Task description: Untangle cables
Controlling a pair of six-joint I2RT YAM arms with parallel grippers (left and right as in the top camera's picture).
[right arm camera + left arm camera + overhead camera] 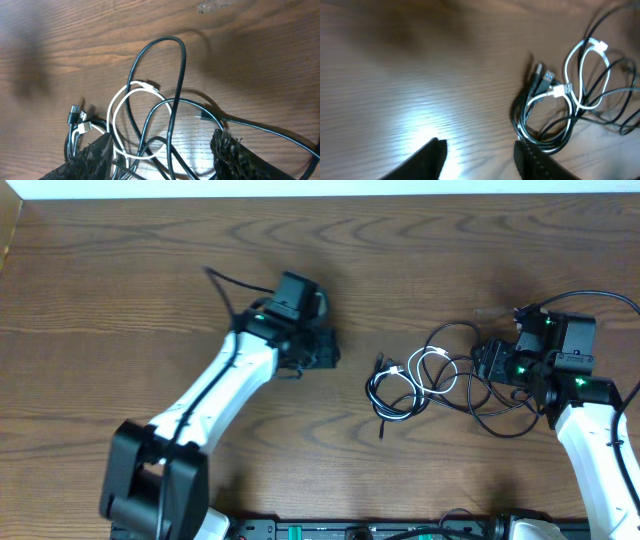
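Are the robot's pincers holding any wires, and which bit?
Nothing is held. The left pincer is open over the wooden table, beside the tangle of thin black and white cables. The right pincer stands open astride that tangle, pinching nothing.

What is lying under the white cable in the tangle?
Mostly bare wooden table, seen through the white cable loops, plus black cables crossing it. Which lies on top at each crossing is unclear. A finger of the right gripper hides the lower left part.
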